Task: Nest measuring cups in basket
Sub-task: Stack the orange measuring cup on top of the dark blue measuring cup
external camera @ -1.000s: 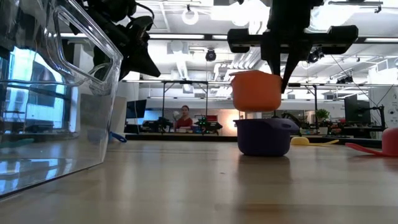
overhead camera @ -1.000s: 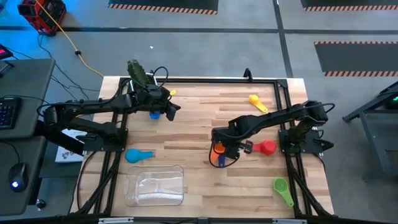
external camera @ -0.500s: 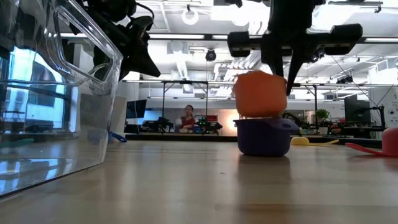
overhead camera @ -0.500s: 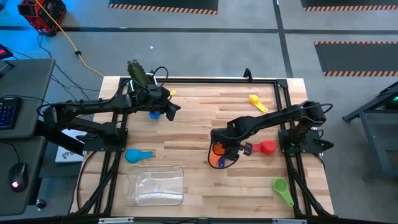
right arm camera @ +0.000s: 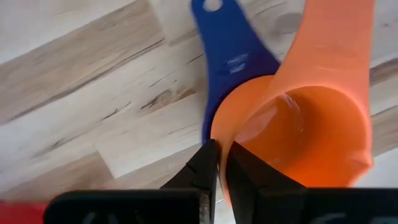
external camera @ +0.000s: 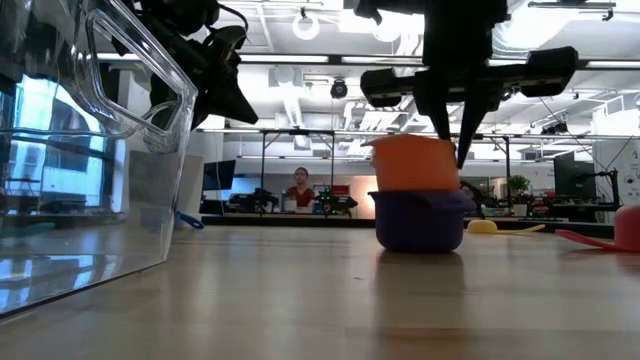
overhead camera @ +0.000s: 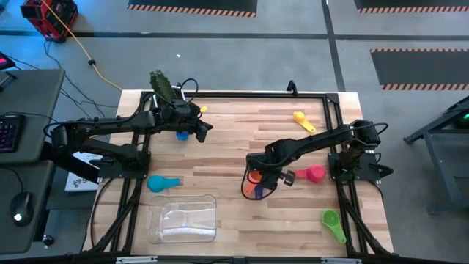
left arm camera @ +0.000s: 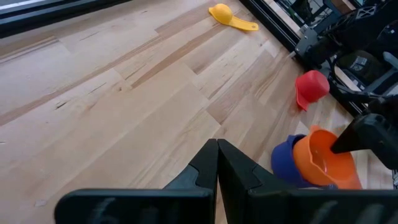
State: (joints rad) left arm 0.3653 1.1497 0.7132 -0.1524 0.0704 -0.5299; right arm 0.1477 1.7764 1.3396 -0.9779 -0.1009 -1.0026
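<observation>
The wooden table (overhead camera: 220, 158) had a dark frame running along its far edge and both sides, and most of its middle lay bare. The clear basket (overhead camera: 182, 218) sat near the front edge, left of centre, with open board between it and the cups to its right. A light blue cup (overhead camera: 163, 183) lay just behind the basket's far left corner. A yellow cup (overhead camera: 303, 120) lay near the far right, a red cup (overhead camera: 311, 174) on the right side, and a green cup (overhead camera: 333, 222) by the front right corner — all well apart from the basket.

The right gripper (overhead camera: 258, 176) hung over the centre of the table, its fingers pinched on the rim of the orange cup (external camera: 416, 163). In the right wrist view the two fingers (right arm camera: 205, 168) stood nearly together with the cup's wall between them. The orange cup sat inside the dark blue cup (external camera: 418, 219), which rested on the board; the blue handle (right arm camera: 227, 43) poked out from under the orange one.

The left gripper (overhead camera: 202, 129) waited over the far left part of the table — its fingers pressed together on nothing, beside a small blue object (overhead camera: 182, 135).
</observation>
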